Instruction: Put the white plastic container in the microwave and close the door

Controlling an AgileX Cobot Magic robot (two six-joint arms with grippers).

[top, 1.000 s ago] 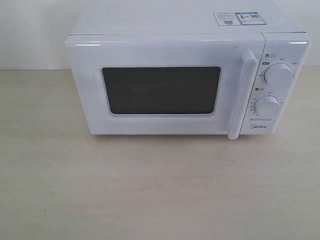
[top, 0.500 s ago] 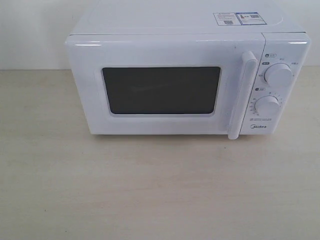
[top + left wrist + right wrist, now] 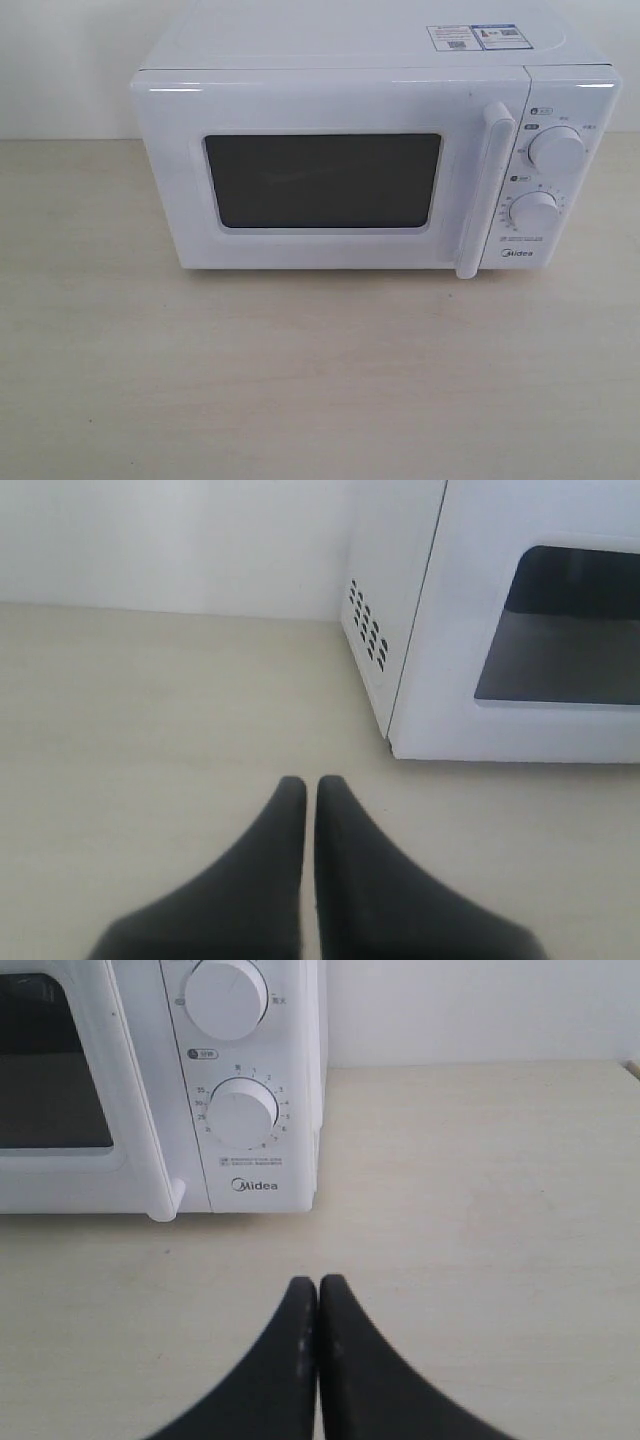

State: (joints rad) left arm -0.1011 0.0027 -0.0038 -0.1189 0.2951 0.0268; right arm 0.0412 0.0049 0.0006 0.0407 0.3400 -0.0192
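The white Midea microwave point(image 3: 370, 160) stands at the back of the table, and its door point(image 3: 320, 180) with the dark window is closed, the long vertical handle point(image 3: 483, 190) at its right. The white plastic container shows in no view. My left gripper point(image 3: 311, 785) is shut and empty, low over the table in front of the microwave's point(image 3: 520, 630) left corner. My right gripper point(image 3: 318, 1284) is shut and empty too, over the table in front of the dial panel point(image 3: 240, 1110). Neither gripper appears in the exterior view.
The pale wooden table point(image 3: 300, 380) spreads in front of the microwave. Vent holes point(image 3: 367, 625) mark the microwave's left side. A white wall runs behind. Stickers point(image 3: 475, 37) lie on the microwave's top.
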